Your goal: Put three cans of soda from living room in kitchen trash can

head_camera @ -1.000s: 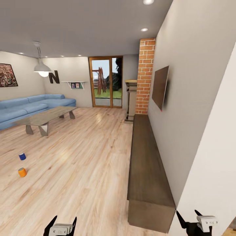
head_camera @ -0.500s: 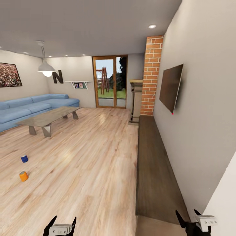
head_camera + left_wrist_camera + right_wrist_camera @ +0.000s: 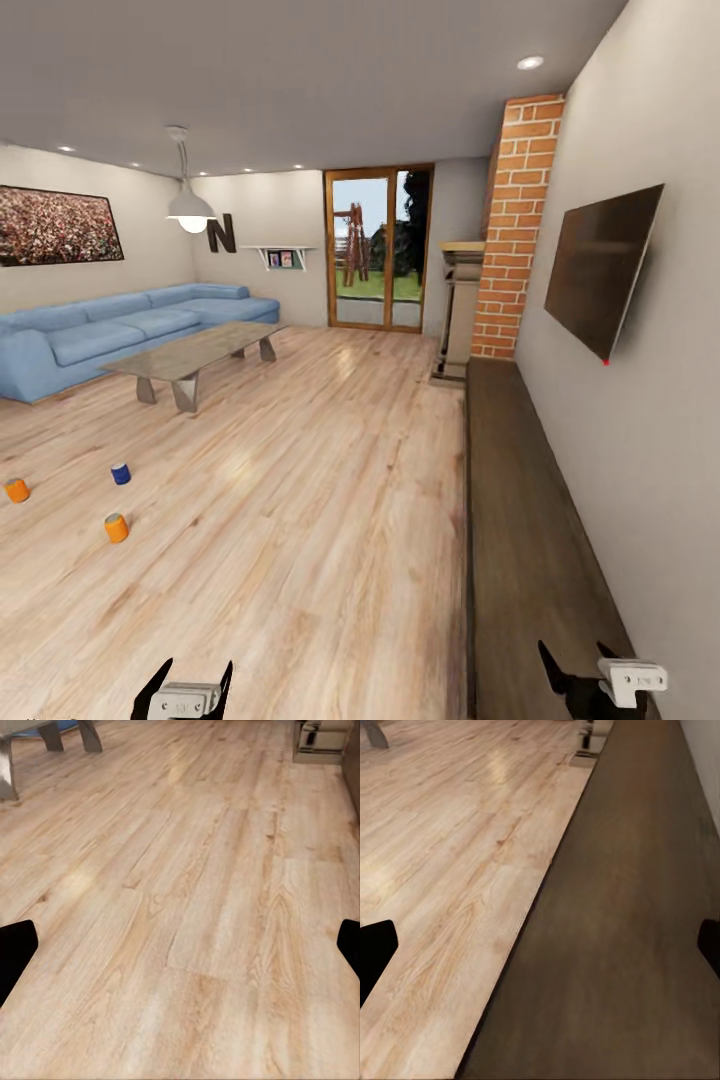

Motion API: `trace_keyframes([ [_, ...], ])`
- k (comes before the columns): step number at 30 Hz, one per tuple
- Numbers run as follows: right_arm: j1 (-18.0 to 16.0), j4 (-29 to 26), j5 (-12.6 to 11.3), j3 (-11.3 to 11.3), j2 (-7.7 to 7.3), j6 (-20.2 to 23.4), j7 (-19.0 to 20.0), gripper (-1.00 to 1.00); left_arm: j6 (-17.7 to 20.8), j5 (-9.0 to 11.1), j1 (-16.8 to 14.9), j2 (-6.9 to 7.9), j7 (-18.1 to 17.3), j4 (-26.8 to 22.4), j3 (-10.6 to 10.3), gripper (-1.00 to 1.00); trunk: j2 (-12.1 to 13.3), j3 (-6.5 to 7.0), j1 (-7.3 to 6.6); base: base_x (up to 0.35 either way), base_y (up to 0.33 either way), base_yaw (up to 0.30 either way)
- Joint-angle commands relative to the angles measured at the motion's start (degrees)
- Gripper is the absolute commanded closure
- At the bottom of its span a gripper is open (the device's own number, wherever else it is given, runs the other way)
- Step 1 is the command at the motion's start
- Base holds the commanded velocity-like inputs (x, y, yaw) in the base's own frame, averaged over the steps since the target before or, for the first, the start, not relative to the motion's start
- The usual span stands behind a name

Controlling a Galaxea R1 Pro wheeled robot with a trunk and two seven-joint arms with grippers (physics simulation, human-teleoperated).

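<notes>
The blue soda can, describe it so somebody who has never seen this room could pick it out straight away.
Start at the long blue sofa by the left wall and the grey-brown-topped coffee table before it. Come forward over the pale wooden plank floor to three small cans standing apart. The small blue cylindrical soda can stands nearest the table; both other cans, the orange one at the picture's left edge and the nearer orange one, differ in colour.

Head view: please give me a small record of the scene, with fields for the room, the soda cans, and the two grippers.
room: living room, blue sofa, coffee table, wall TV
blue can: upright on the wood floor
orange cans: one nearer, one at the picture's left edge, both on the floor
left gripper: open, empty
right gripper: open, empty, over the dark low cabinet
</notes>
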Motion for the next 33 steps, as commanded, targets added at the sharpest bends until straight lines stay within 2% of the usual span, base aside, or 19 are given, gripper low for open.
trace_keyframes([
  [1, 0.0, 0.0, 0.0, 0.0, 0.00, 0.0, 0.0, -1.00, 0.0, 0.0, 0.0, 0.00, 0.0, 0.0, 0.0, -1.00, 0.0, 0.00, 0.00, 0.229, 0.106, 0.252],
  [22, 0.0, 0.0, 0.0, 0.0, -0.07, -0.1, -0.1, -1.00, 0.0, 0.0, 0.0, 0.00, 0.0, 0.0, -0.1, -1.00, 0.0, 0.00, 0.00, 0.192, 0.175, 0.257],
  [33, 0.0, 0.1, 0.0, 0.0, -0.08, -0.1, -0.1, -1.00, 0.0, 0.0, 0.0, 0.00, 0.0, 0.0, -0.2, -1.00, 0.0, 0.00, 0.00, 0.059, 0.262, 0.258],
])
